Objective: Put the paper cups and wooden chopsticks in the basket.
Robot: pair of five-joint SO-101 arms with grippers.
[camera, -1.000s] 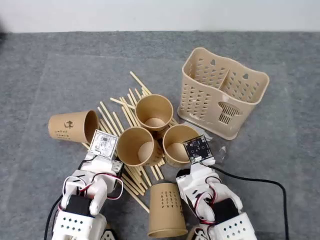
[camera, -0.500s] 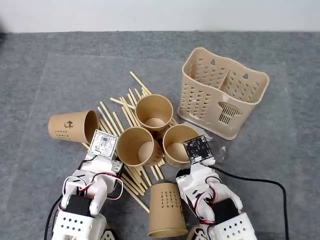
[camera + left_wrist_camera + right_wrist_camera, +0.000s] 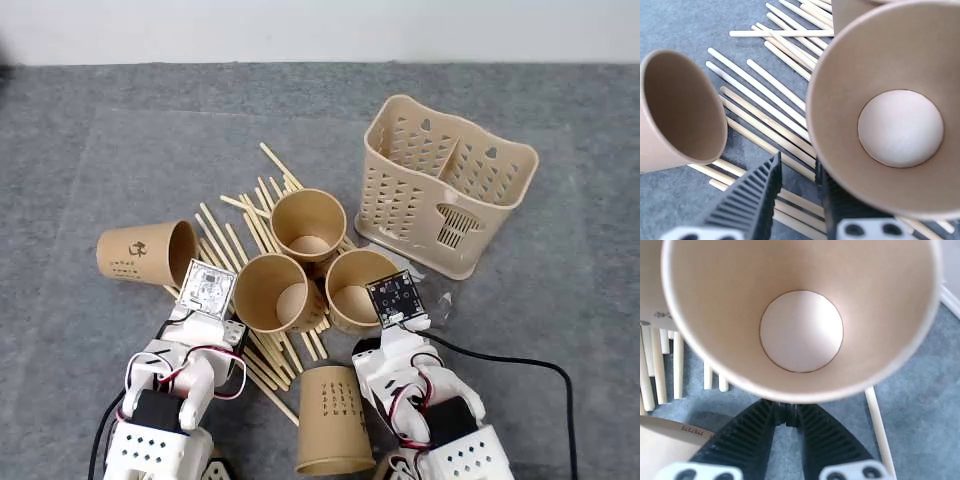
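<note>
Five brown paper cups lie among scattered wooden chopsticks (image 3: 250, 215). One cup (image 3: 145, 252) lies on its side at the left, three cups stand close together in the middle (image 3: 308, 225) (image 3: 272, 292) (image 3: 355, 290), and one (image 3: 333, 420) lies between the arms. The beige perforated basket (image 3: 445, 185) stands at the right rear. My left gripper (image 3: 797, 167) hovers over chopsticks (image 3: 765, 100) beside a cup's rim (image 3: 890, 125), its fingers slightly apart and holding nothing. My right gripper (image 3: 786, 412) is shut and empty just under another cup's mouth (image 3: 800, 330).
A grey mat (image 3: 80, 160) covers the table, with a pale wall edge behind it. A black cable (image 3: 520, 365) trails from the right arm. Bare mat lies to the left and right of the pile.
</note>
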